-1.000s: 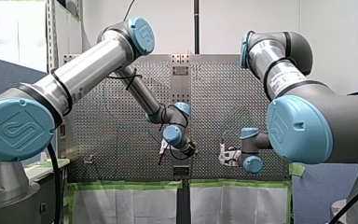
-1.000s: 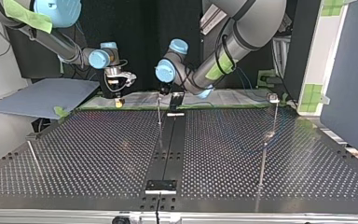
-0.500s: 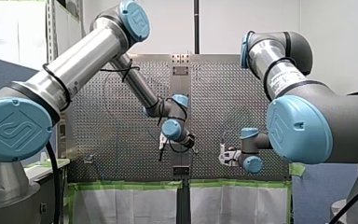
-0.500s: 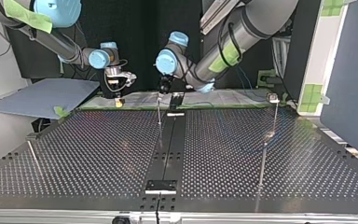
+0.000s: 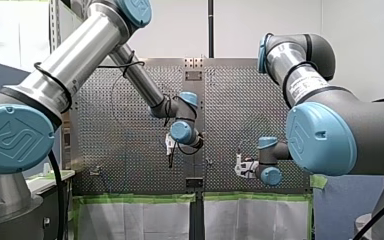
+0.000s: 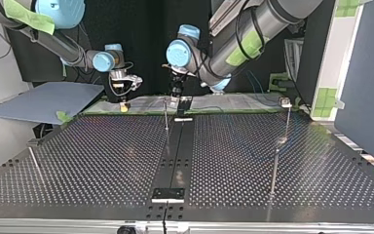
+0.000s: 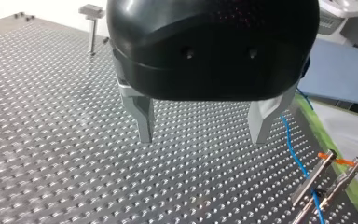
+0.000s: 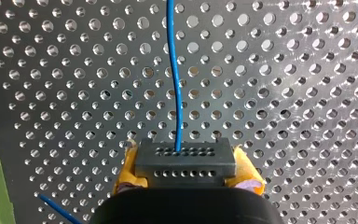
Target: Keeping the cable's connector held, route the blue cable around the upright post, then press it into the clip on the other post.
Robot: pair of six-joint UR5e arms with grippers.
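Observation:
A black connector (image 8: pixel 184 164) sits between the yellow pads (image 8: pixel 127 168) of my right gripper (image 8: pixel 185 156), which is shut on it. From the connector the thin blue cable (image 8: pixel 173 70) runs straight ahead over the perforated plate. In the top view my right gripper (image 6: pixel 123 101) hangs at the table's far edge, left of centre. My left gripper (image 7: pixel 200 133) is open with nothing between its metal fingers (image 7: pixel 141 116), well above the plate. The blue cable (image 7: pixel 292 149) lies beside it and passes two thin metal rods (image 7: pixel 327 179). My left gripper (image 6: pixel 176 92) hovers over bare perforated plate.
A post with a clip head (image 6: pixel 286 103) stands at the top view's right, and the left wrist view shows one such post (image 7: pixel 91 21) far ahead. A slim rod (image 6: pixel 34 163) leans at the top view's left. A black rail (image 6: pixel 175 156) runs down the table's middle.
My left gripper has risen and turned, moving left and up in the front view. My right arm has not moved and keeps its hold on the connector.

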